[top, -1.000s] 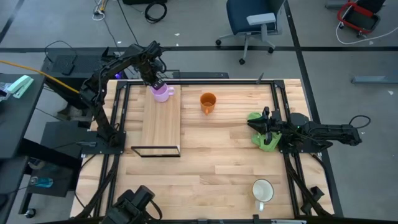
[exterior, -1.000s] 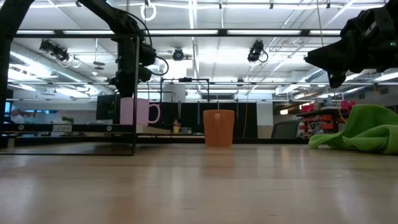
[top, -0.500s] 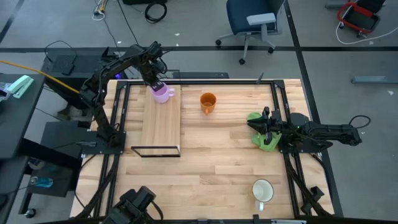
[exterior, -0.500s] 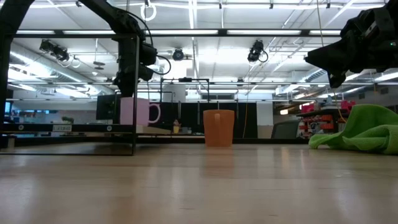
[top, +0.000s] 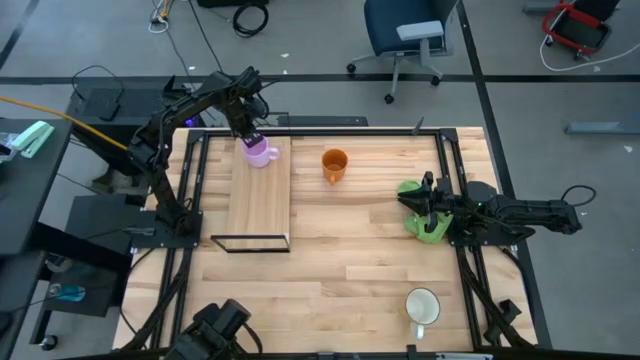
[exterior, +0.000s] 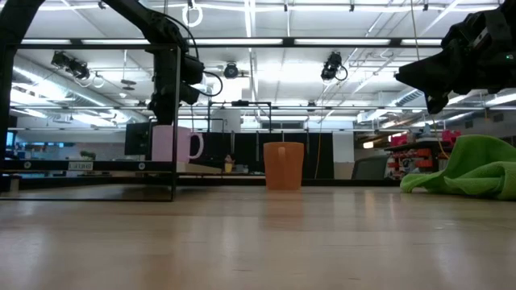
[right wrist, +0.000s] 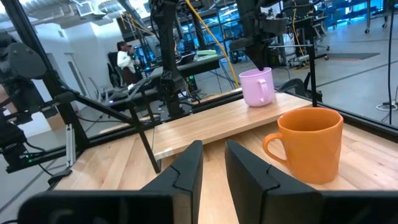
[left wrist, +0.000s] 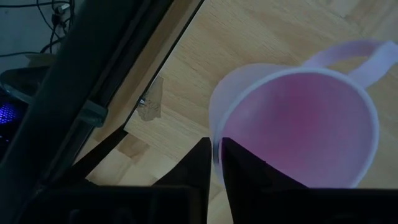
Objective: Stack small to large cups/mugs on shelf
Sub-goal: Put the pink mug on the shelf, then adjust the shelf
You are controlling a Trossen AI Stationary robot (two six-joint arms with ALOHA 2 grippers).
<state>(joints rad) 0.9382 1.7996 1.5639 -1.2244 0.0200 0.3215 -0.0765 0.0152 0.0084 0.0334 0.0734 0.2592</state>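
Observation:
The light purple mug [top: 259, 152] is upright at the far end of the shelf [top: 260, 205], a narrow light-wood board with a black frame. My left gripper [top: 252, 136] is shut on its rim from above. The orange mug [top: 334, 164] stands on the tabletop right of the shelf. The white mug [top: 422, 306] stands near the table's near right corner. My right gripper [top: 421, 203] hovers narrowly open over the green cloth [top: 428, 226], touching nothing. My left gripper pinches the purple mug's rim [left wrist: 216, 148] on the side away from the handle [left wrist: 348, 56], one finger inside the mug and one outside. The fingers come from above, pointing down. The mug hangs upright; whether its base rests on the shelf board I cannot tell.
The shelf's black end frames [exterior: 173, 121] rise at both ends of the board. The table's black rails [top: 195, 190] run along its left and right sides. Bare wood [top: 330, 265] lies between the shelf, the orange mug and the white mug.
My left gripper has held the purple mug over the shelf's far end, keeping it upright and its fingers shut on the rim. The right arm has kept still.

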